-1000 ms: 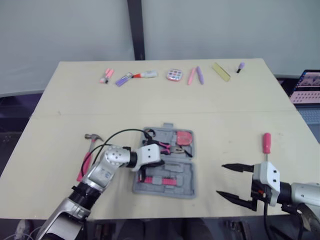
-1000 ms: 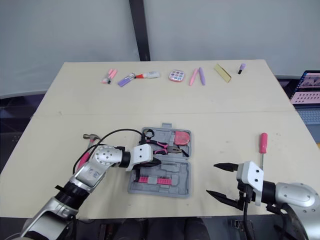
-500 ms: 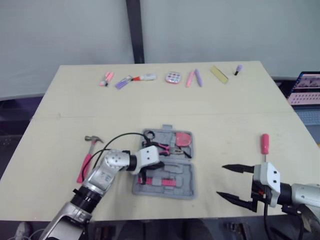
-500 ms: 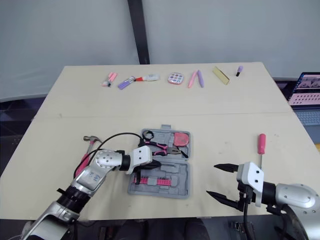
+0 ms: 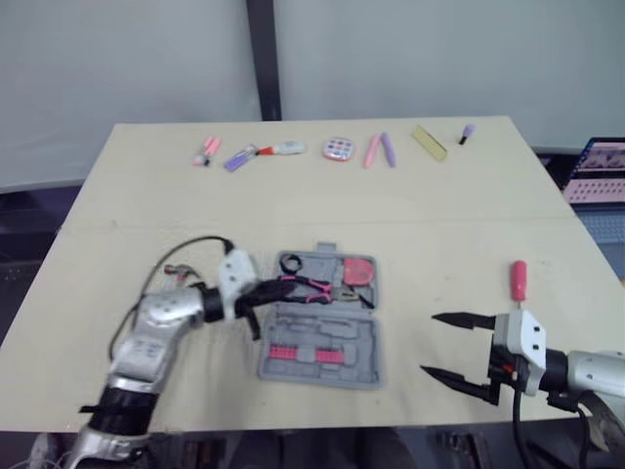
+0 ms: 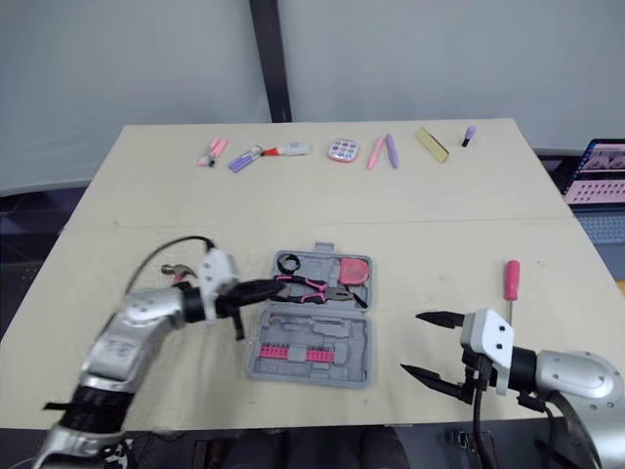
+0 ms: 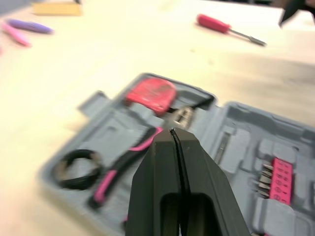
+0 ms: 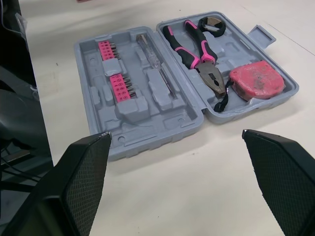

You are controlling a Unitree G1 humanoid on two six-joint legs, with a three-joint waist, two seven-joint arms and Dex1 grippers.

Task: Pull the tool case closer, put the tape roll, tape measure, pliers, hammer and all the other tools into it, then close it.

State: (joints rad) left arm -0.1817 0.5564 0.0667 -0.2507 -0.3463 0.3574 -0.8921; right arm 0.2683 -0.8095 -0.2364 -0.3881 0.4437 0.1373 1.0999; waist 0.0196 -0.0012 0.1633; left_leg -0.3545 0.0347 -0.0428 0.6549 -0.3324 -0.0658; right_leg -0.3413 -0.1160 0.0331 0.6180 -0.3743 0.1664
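Left gripper (image 7: 175, 136), shut empty, has backed to the left edge of the tool case (image 5: 342, 342); right gripper (image 5: 430, 343) gapes, lower right. Left arm may knock the hammer (image 6: 176, 270).

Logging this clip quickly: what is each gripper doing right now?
Left gripper: shut, holding nothing.
Right gripper: open, empty.

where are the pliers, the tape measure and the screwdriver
pliers (image 8: 201, 59), right wrist view, where the two handles meet
tape measure (image 8: 256, 81), right wrist view, middle of its red body
screwdriver (image 6: 512, 279), right eye view, on its pink handle
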